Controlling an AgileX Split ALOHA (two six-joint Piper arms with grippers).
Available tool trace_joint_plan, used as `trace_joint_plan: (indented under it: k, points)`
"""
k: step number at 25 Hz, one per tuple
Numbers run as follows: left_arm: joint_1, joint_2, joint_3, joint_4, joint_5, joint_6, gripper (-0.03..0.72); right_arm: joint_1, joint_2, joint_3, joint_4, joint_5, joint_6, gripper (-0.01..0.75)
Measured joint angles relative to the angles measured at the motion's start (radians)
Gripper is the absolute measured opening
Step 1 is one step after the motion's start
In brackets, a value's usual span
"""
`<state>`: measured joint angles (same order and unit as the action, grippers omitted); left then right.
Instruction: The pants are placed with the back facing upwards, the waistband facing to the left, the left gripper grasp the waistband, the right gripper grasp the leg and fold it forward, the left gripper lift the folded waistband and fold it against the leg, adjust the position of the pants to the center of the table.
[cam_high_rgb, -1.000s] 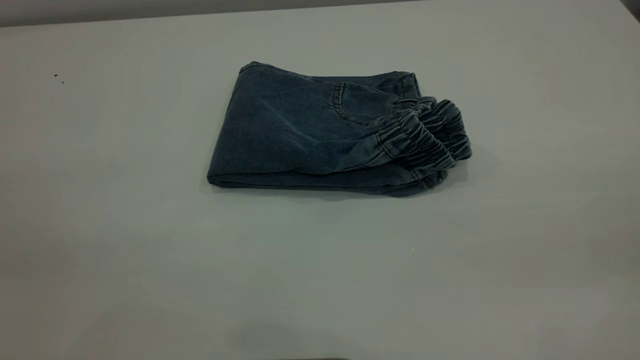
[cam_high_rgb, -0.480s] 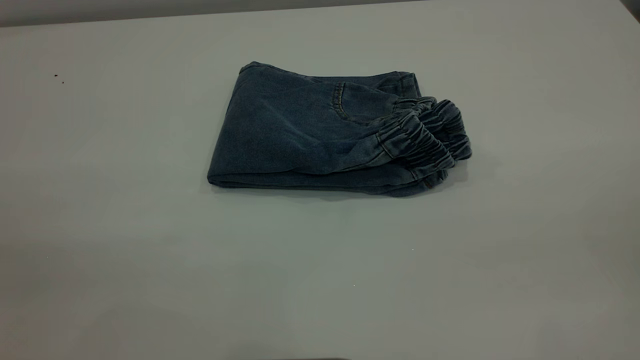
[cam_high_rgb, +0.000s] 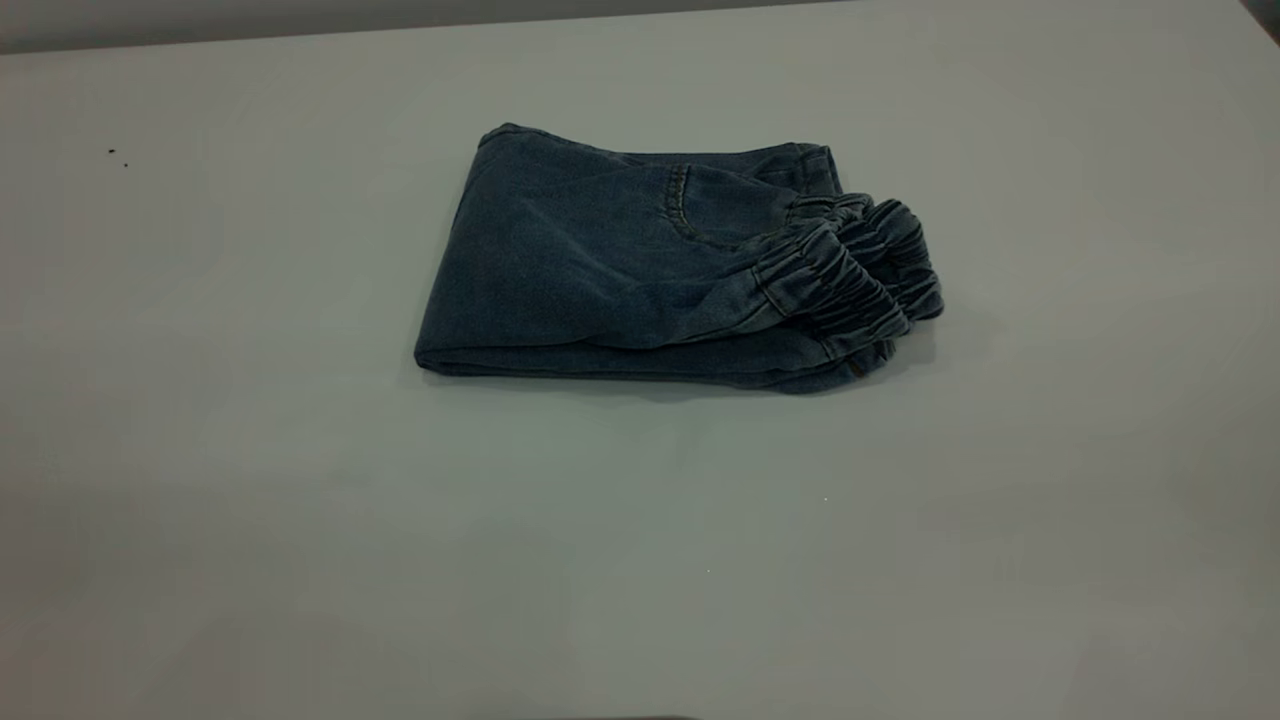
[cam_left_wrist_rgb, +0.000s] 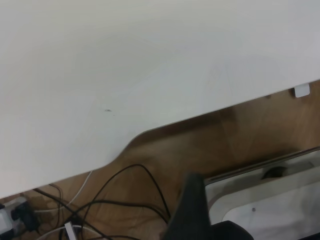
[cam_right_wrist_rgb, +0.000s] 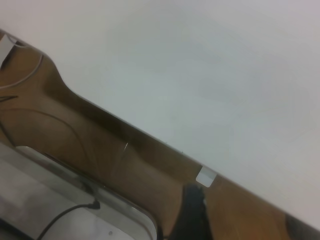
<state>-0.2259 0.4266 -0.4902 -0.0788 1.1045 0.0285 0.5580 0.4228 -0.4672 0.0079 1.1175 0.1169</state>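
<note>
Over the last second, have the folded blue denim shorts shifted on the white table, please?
No. The shorts keep their spacing from the dark specks on the table.

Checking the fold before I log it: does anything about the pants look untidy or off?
Mostly neat. The pants lie folded flat on the table, edges roughly aligned. The one oddity is the waistband at the exterior view's right: its gathered layers fan apart and jut past the stack rather than lying flush. No tool touches the pants.

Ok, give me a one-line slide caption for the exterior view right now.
Folded denim pants lie on the pale table, gathered waistband at the view's right; neither gripper is in this view.
</note>
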Motion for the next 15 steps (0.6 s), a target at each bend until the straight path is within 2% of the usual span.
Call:
trace_joint_plan:
  k: [4,7,12,15]
  points:
    - [0.010,-0.007,0.000,0.000,0.000,0.000,0.570,-0.027,-0.017,0.000,0.002,0.000,0.000,0.506]
    - [0.064,-0.037,0.000,0.000,0.001,0.000,0.570,-0.126,-0.048,0.000,0.002,0.000,0.000,0.506]
    - [0.165,-0.139,0.000,0.000,0.002,0.000,0.570,-0.340,-0.173,0.000,0.002,0.001,0.000,0.506]
    - [0.202,-0.223,0.000,0.000,0.005,0.000,0.570,-0.417,-0.290,0.000,0.002,0.004,0.000,0.506]
